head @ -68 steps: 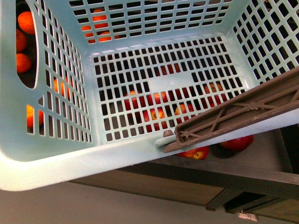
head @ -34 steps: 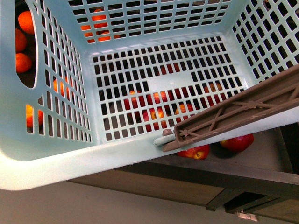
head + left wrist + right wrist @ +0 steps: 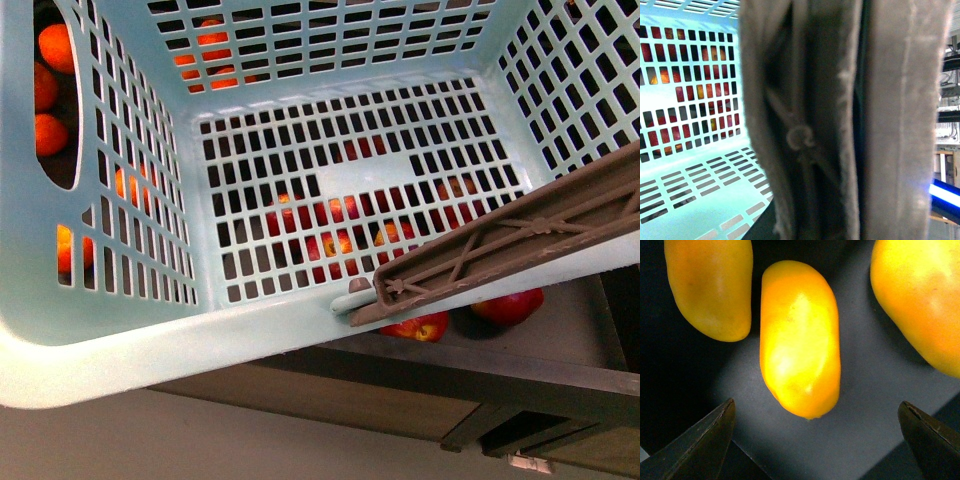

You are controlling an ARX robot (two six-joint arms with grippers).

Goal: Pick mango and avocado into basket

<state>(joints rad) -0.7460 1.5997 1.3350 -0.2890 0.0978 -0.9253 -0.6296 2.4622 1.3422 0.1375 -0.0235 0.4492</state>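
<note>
Nothing has visibly shifted: the empty basket (image 3: 100,340) hangs tilted, its brown handle (image 3: 500,245) blocking the left wrist view so the left gripper's state cannot be told, while the right gripper (image 3: 816,425), spread wide, hovers over the middle mango (image 3: 800,340), apparently to straddle it.

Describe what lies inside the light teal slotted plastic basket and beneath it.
Inside the light teal slotted plastic basket nothing lies on its grid floor. Beneath, round red-and-orange fruits show through the slots; the brown handle hides one corner.
</note>
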